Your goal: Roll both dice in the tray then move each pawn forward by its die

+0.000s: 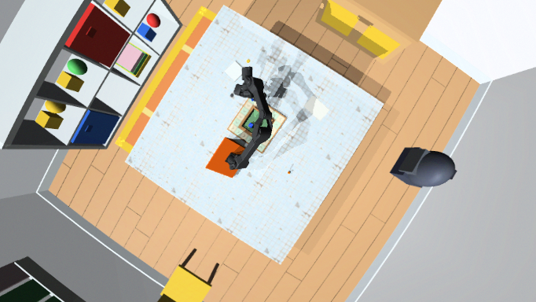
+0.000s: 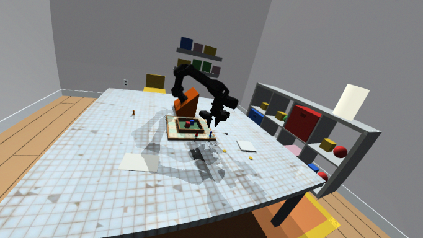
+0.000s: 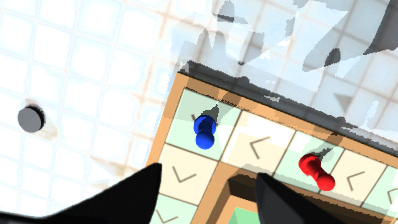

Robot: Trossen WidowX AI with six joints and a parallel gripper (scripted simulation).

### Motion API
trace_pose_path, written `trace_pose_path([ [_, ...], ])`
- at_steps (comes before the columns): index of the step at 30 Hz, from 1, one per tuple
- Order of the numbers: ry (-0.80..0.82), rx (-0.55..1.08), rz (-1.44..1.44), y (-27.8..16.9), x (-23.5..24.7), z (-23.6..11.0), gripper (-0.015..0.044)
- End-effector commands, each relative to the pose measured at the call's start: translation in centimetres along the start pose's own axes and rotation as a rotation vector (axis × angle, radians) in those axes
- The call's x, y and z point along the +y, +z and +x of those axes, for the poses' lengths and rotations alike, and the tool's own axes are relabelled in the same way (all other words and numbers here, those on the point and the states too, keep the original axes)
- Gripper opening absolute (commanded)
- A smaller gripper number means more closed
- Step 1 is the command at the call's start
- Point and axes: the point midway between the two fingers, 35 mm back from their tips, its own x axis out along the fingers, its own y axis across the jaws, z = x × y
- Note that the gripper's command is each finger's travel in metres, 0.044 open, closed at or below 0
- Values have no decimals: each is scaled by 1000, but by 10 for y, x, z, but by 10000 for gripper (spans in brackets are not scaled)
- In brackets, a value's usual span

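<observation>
Blue plastic pawn (image 3: 204, 131) stands on the board's corner square, the red plastic pawn (image 3: 316, 171) two squares along; the black tool (image 3: 207, 192) hangs released, empty. Descending carelessly could topple either pawn.

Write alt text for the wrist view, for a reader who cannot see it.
Looking down between two dark open fingers, empty, at a corner of a game board with arrow squares. A blue pawn stands on the corner square and a red pawn two squares along the edge. A small grey disc lies on the tiled table beside the board.
</observation>
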Motion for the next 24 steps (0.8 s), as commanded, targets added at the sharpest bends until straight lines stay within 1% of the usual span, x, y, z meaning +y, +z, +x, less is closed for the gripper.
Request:
trace_pose_path([
  [1,6,0,-7,4,2,-1,200],
  [8,6,0,-7,4,2,-1,200],
  [12,5,0,-7,4,2,13,200],
  [24,5,0,-7,4,2,26,200],
])
